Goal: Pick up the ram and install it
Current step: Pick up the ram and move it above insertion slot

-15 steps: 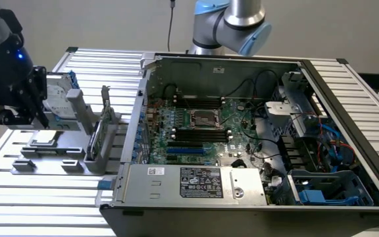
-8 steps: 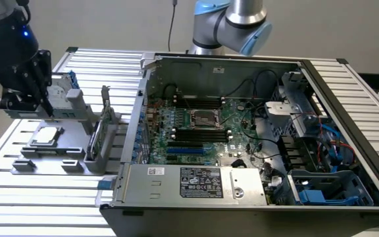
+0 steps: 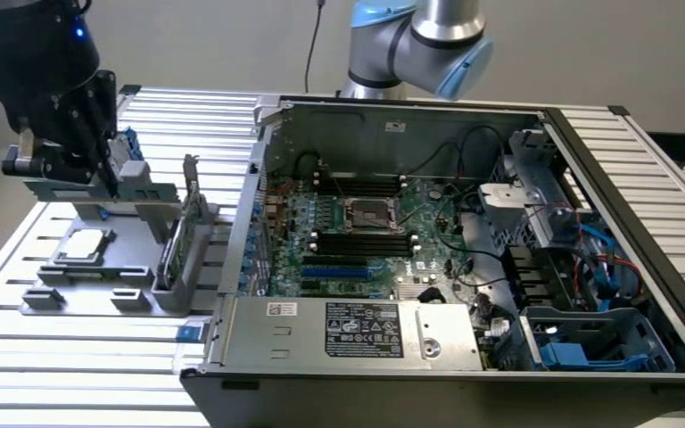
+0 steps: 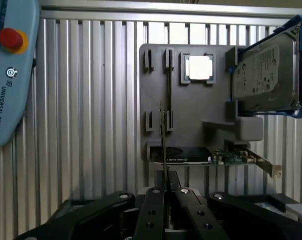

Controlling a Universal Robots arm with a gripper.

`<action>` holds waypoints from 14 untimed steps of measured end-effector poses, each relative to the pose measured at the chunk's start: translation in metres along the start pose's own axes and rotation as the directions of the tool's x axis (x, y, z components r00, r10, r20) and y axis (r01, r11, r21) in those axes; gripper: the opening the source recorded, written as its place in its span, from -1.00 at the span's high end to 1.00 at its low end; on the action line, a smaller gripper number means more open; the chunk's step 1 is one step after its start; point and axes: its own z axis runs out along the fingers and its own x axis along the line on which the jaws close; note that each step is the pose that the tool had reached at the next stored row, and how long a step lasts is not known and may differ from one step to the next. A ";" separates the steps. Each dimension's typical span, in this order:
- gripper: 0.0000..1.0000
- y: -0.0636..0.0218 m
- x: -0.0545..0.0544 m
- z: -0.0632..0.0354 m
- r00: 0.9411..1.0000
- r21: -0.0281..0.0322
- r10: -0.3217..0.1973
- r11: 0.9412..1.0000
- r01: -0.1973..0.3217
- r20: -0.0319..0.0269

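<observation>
A Universal Robots arm's gripper [image 4: 164, 176] has its two fingers closed almost together on the ram [image 4: 163, 140]. In the wrist view the ram is seen edge-on as a thin dark strip rising from between the fingertips. The stick lies in line with a long narrow slot in the grey parts holder [image 4: 190, 115] on the ribbed metal table [image 4: 91, 125]. Whether its far end is seated in that slot or clear of it cannot be told.

On the same holder a processor [image 4: 199, 67] with a bright metal cap rests in a square recess just beside the slot. A silver hard drive [image 4: 268, 75] with blue rails stands at one end of the holder. An expansion card [image 4: 188, 156] with a metal bracket sits along the holder's edge near the gripper. A pale blue teach pendant [image 4: 11, 85] with a red stop button lies on the table, well apart from the holder.

In the exterior view the dark gripper [image 3: 93, 174] hangs over the holder at the exterior view's left. The open computer case [image 3: 438, 111] takes up the exterior view's right. Its green motherboard [image 3: 367, 232] is exposed, and the labelled power supply [image 3: 355, 330] lies along the near side.
</observation>
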 end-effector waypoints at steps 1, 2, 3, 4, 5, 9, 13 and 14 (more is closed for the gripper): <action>0.73 -0.0045 0.000 -0.0018 1.000 -0.001 -0.001 1.000 0.001 0.000; 0.73 -0.0089 0.000 -0.0032 1.000 -0.002 -0.002 1.000 0.002 0.000; 0.73 -0.0133 0.000 -0.0043 1.000 -0.002 -0.002 1.000 0.002 0.000; 0.73 -0.0179 0.000 -0.0053 1.000 -0.002 -0.002 1.000 0.002 0.000; 0.73 -0.0224 -0.001 -0.0060 1.000 -0.003 -0.003 1.000 0.003 0.000; 0.73 -0.0404 -0.001 -0.0081 1.000 -0.003 -0.003 1.000 0.003 0.000; 0.73 -0.0584 -0.001 -0.0098 1.000 -0.003 -0.003 1.000 0.003 0.000; 0.73 -0.0632 -0.001 -0.0103 1.000 -0.003 -0.003 1.000 0.003 0.000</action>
